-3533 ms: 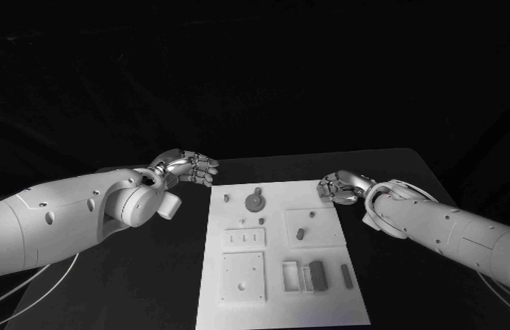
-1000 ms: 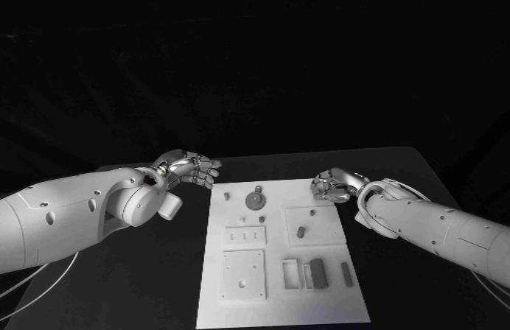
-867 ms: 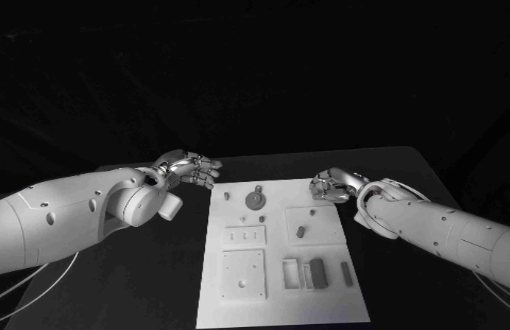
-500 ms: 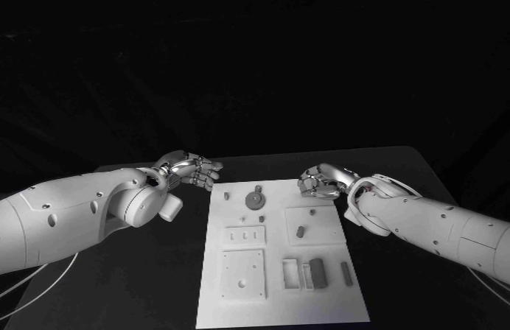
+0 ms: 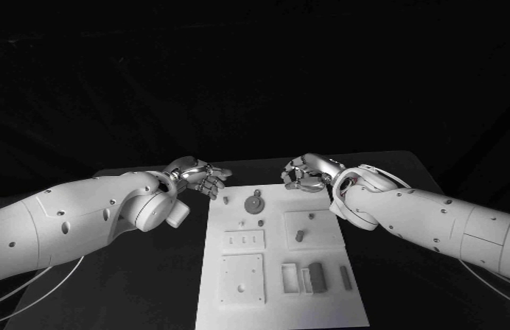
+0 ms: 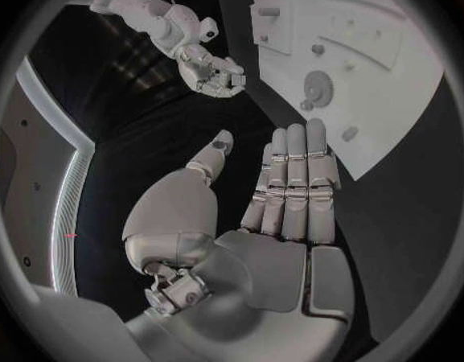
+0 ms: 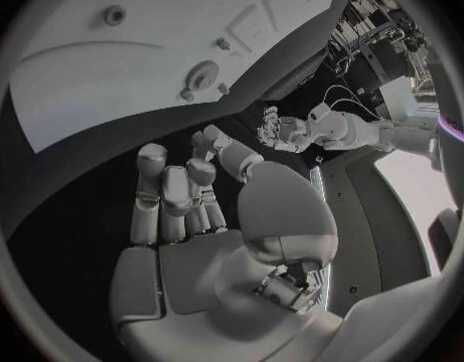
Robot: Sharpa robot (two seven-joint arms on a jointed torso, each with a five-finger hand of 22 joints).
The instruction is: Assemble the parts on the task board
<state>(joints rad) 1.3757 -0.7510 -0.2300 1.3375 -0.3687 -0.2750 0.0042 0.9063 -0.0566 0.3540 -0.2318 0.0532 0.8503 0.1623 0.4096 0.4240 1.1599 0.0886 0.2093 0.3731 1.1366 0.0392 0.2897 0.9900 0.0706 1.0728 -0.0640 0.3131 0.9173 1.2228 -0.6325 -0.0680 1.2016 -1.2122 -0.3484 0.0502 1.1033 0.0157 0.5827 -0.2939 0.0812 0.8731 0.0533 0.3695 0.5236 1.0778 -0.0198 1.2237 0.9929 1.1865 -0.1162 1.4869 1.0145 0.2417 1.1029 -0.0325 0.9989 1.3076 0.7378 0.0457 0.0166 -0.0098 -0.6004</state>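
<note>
A: Start with the biggest thing. Where does it all sit?

B: The black bench (image 5: pixel 404 171) carries the white task board (image 5: pixel 324 300) in its middle, lengthwise away from the robot. Both arms flank the board's far end.

A: And the hands?

B: The left hand (image 5: pixel 204 180) hangs just off the board's far left corner, fingers loosely spread; its own wrist camera shows the palm bare, so it holds nothing. The right hand (image 5: pixel 306 174) hovers over the far edge, fingers curled inward. Its wrist camera shows little between them, but I judge it holds a small part at its fingertips.

A: What lies nearest the right hand?

B: The round gear-like part (image 5: pixel 255 202), standing on the board near the far end, with a smaller peg (image 5: pixel 260 219) just beside it. Further toward the robot are a raised plate with an upright pin (image 5: pixel 298 235), a slotted block (image 5: pixel 245 239), and a dark bar (image 5: pixel 318 275) in a tray.

A: So which step is this?

B: A handover, I think, the right hand bringing a small part to the left. The right hand has already grasped it.

A: How to do it well?

B: Keep the right fingers closed on the part, bring it to the left hand, and let go only once the left hand has it. The left hand should keep off the board, ready to take the part.
</note>
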